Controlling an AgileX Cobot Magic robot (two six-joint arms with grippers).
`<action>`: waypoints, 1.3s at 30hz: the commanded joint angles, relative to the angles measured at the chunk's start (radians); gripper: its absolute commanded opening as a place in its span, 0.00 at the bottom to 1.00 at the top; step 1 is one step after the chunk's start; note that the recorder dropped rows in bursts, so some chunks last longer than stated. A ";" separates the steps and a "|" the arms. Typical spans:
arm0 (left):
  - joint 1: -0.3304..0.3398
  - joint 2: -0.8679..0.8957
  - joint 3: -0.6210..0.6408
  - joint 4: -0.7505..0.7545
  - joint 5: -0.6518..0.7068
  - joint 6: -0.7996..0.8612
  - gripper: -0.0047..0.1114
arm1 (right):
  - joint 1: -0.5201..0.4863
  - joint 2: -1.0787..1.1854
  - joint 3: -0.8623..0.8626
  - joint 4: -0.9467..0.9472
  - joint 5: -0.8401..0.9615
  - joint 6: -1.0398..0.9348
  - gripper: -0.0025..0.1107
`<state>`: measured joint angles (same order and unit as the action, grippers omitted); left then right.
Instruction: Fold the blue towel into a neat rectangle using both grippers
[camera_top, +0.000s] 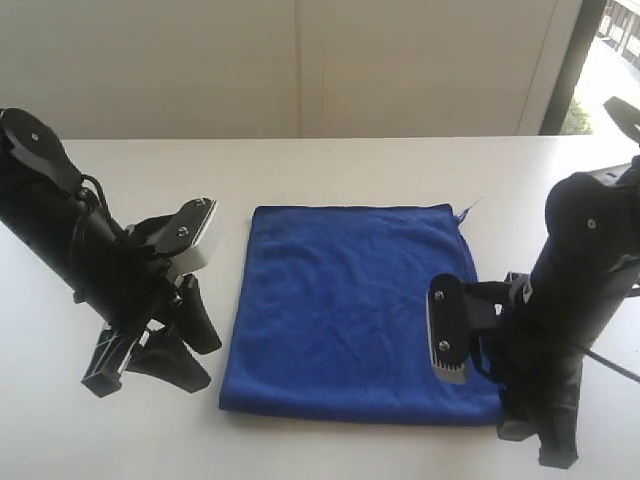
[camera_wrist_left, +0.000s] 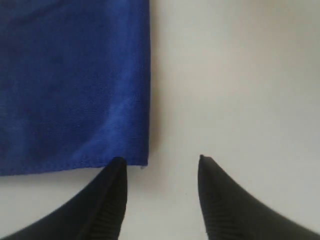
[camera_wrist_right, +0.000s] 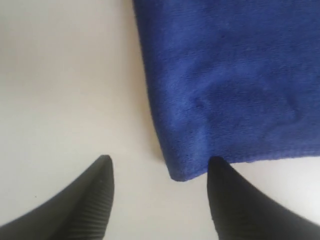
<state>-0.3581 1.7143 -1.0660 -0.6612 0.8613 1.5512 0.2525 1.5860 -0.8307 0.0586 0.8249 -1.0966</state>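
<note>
The blue towel lies flat on the white table, with a loose thread at its far right corner. My left gripper hovers beside the towel's near left corner. In the left wrist view the towel ends in a corner just ahead of the left gripper, whose jaws stand open with only bare table between them. My right gripper sits at the near right corner. Its wrist view shows the towel with that corner reaching between the open jaws of the right gripper. Neither gripper holds anything.
A pale wall runs behind the table's far edge. A dark window frame stands at the far right. Both black arms flank the towel, left and right.
</note>
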 joint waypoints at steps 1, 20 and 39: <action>-0.005 -0.004 0.009 -0.046 -0.005 0.094 0.49 | -0.004 0.000 0.043 -0.002 -0.039 -0.054 0.50; -0.243 0.020 0.009 0.290 -0.263 -0.248 0.49 | -0.004 0.000 0.087 0.020 -0.195 -0.052 0.48; -0.243 0.107 0.009 0.285 -0.269 -0.274 0.49 | -0.004 0.112 0.087 0.020 -0.221 -0.079 0.48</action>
<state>-0.5939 1.8176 -1.0660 -0.3651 0.5692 1.2871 0.2525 1.6788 -0.7479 0.0761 0.6178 -1.1635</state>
